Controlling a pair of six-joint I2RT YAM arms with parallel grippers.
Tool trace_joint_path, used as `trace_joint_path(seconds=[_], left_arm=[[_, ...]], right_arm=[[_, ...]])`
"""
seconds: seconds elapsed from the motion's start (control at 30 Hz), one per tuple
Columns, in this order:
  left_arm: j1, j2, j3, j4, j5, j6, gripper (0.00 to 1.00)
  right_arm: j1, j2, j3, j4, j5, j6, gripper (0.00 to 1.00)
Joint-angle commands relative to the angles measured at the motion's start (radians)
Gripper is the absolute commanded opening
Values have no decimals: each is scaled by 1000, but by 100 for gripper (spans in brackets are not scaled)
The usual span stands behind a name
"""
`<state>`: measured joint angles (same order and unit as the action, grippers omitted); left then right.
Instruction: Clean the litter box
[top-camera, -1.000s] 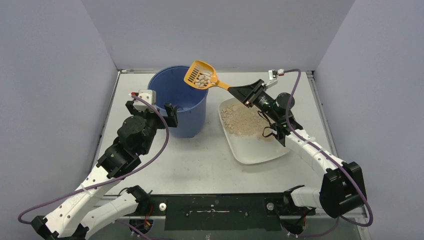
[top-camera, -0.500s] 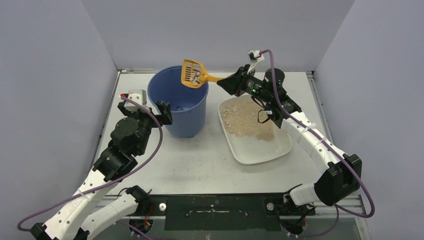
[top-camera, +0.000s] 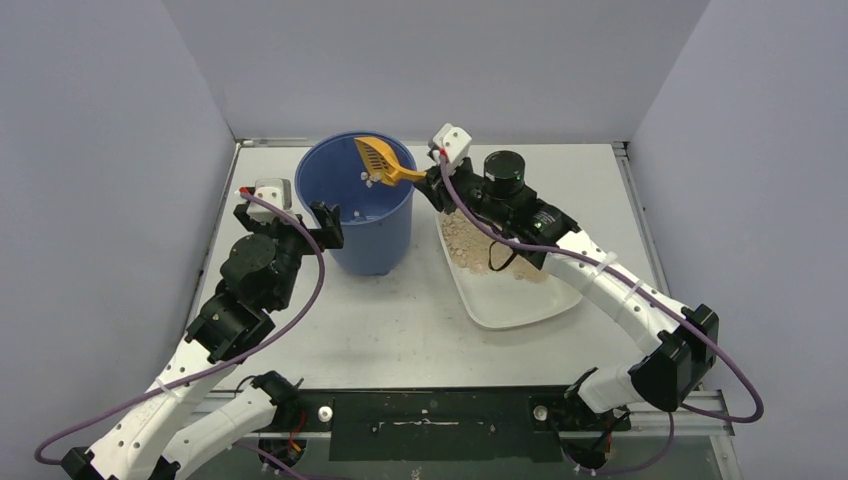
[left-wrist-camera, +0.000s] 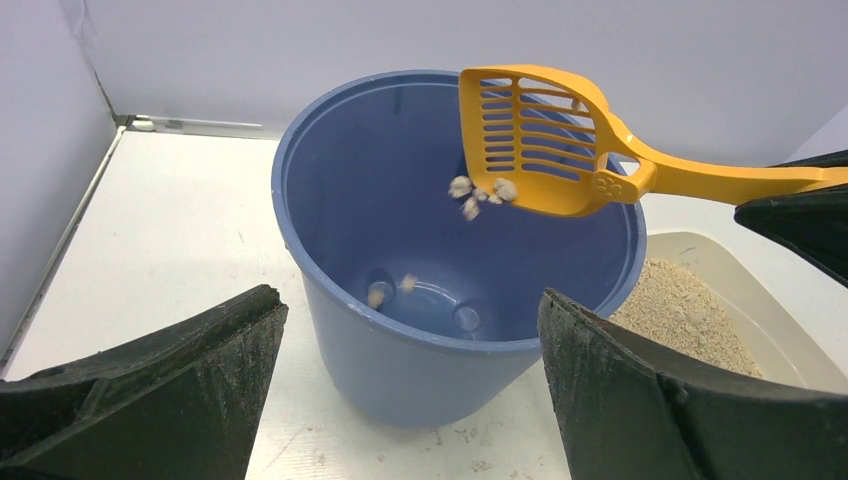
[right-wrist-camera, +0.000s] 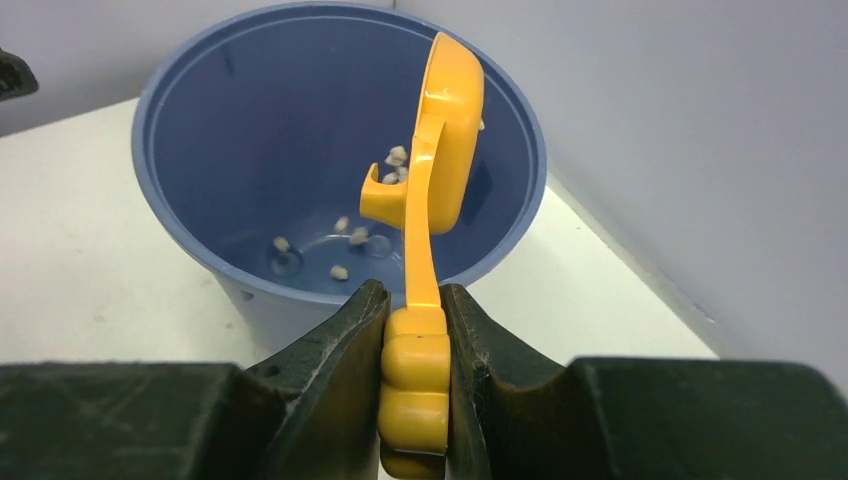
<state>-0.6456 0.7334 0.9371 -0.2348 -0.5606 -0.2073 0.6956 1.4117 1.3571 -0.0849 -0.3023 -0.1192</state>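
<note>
Right tool tight on scoop; litter box (long axis) far-left to near-right

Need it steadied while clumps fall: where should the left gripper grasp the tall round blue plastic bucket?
Likely the bucket's near-left rim, pinched from above: the body looks too wide to span, and the yellow slotted plastic scoop hangs over the far-right side.

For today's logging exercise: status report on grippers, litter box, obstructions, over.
Right gripper shut on scoop, tipped over bucket, clumps dropping in. Left gripper open, empty, near bucket. Litter box holds litter, right of bucket. Nothing in the way.
</note>
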Motion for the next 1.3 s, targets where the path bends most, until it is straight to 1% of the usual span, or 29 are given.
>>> trace_joint_path(seconds=[0.0,0.23,0.43,0.5,0.63,0.7,0.9,1.03,1.13,1.27], left_arm=[[7,-9,3,48,7,-12,95],[10,-8,3,48,10,-12,95],[11,-6,2,49,11,-11,95],[11,-4,3,48,12,-10,95],[11,-2,2,47,19,-12,95],[10,-2,-2,47,20,-12,95],[10,4,-2,46,24,-15,95],[9,9,-3,46,24,-15,95],[9,16,-3,48,22,-15,95],[9,24,-2,46,25,-15,95]], right_arm=[[31,-41,-10,77,98,-198,0],[101,-75,-50,153,150,-336,0],[156,-118,-58,163,192,-352,0],[175,-150,-77,190,203,-341,0],[187,-222,-108,212,209,-295,0],[186,-258,-128,211,236,-261,0],[188,-363,-174,171,415,-137,0],[187,-419,-184,96,542,-26,0],[185,-444,-176,5,642,50,0],[184,-473,-180,-93,726,147,0]])
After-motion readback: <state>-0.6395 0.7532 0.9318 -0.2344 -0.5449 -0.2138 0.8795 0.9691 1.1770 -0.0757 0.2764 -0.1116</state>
